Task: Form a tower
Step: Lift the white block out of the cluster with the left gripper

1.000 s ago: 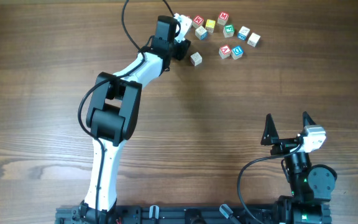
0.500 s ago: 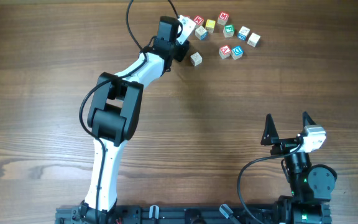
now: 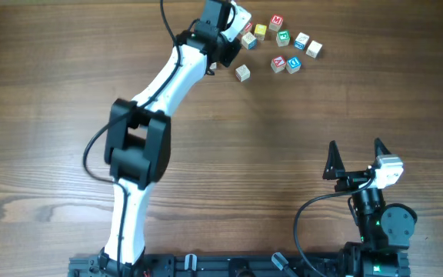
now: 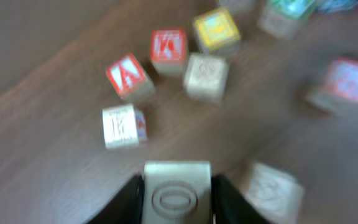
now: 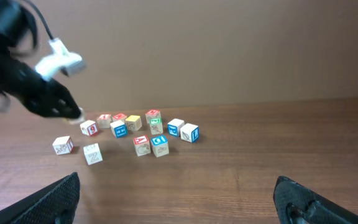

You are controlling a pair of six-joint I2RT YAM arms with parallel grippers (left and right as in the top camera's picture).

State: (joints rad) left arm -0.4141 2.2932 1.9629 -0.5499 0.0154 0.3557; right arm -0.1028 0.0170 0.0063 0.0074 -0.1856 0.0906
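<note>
- Jaws of your left gripper (image 4: pixel 178 200) are closed on a pale cube (image 4: pixel 178 185) near the worktop (image 3: pixel 44 46) far edge.
- Your right gripper (image 3: pixel 355 160) stands wide open, empty.

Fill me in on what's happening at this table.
The left gripper is shut on a pale wooden cube with an engraved O, at the far cluster of alphabet cubes. Those lie singly on the table, and no stack shows yet. The right gripper sits open and empty near the robot's base.
</note>
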